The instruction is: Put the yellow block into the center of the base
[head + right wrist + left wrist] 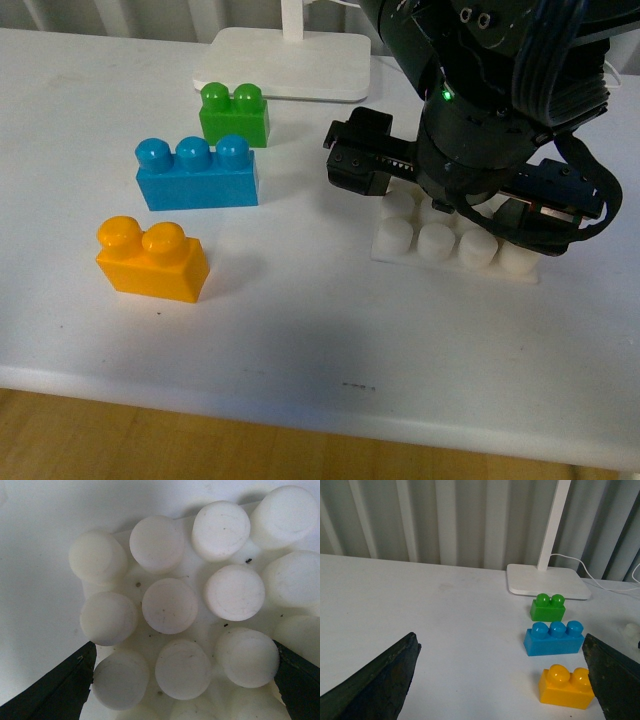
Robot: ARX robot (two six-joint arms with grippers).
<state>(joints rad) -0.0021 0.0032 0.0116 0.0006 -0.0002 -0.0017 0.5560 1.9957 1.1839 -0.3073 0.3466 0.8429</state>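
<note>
White table (300,330) against a ribbed grey wall (420,520).
Well ahead of the left gripper (499,645), a white lamp (547,580) stands near that wall; behind the gripper, wooden floor (150,445) shows below the table's edge.

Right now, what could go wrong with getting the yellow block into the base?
The right gripper hangs open and empty over the base while the yellow block lies apart to its left; descending now could shove the base. The blue brick sits close behind the yellow block and might get nudged.
</note>
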